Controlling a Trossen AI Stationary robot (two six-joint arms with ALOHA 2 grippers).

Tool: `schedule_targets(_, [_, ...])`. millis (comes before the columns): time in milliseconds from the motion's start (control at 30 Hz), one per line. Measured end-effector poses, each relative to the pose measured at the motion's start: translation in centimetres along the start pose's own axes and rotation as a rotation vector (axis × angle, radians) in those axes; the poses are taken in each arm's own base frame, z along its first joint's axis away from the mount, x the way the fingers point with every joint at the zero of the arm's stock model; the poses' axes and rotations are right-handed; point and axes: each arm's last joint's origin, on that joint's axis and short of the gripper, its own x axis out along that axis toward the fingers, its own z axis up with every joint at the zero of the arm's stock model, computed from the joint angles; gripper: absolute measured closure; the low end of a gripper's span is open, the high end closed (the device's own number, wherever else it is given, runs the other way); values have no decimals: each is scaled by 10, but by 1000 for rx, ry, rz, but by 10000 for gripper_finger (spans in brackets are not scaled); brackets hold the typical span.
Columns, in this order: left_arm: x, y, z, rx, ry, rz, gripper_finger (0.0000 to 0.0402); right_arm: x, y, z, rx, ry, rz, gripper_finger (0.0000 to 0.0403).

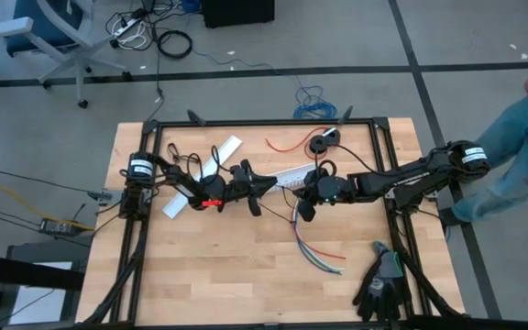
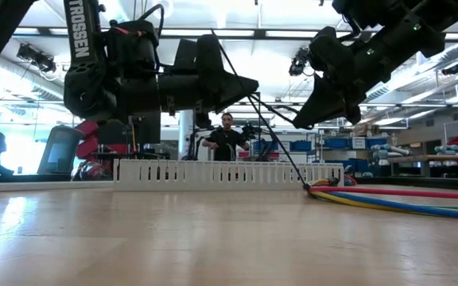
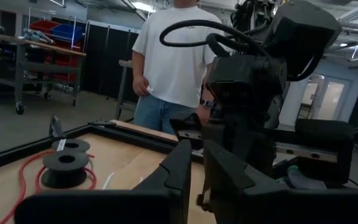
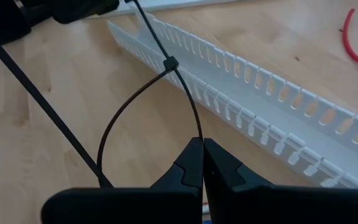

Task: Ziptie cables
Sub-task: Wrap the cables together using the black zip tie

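On table, one cable bunch [image 1: 314, 249], one looped ziptie [image 4: 143, 109], two arms.

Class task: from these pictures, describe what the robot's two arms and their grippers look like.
Both arms are dark, jointed links with black cables looped alongside. The left arm carries a red part near its wrist and white TROSSEN lettering, seen in the low view. The left gripper and right gripper each have two black, wedge-shaped fingers tapering to narrow tips.
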Motion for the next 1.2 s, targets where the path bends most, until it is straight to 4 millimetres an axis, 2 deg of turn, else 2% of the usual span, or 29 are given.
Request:
schedule_targets(200, [0, 0, -1, 4, 11, 1, 358, 0, 0, 0, -3, -2, -8, 403])
schedule_targets(400, [0, 0, -2, 7, 26, -21, 396, 0, 0, 0, -10, -4, -10, 403])
schedule_targets(833, [0, 0, -2, 33, 27, -22, 400, -1, 1, -1, -24, 2, -7, 402])
schedule_targets(967, [-1, 0, -3, 31, 31, -21, 400, -1, 1, -1, -42, 2, -11, 383])
schedule_targets(1200, [-1, 0, -5, 16, 51, -20, 401, 0, 1, -1, -61, 0, -11, 323])
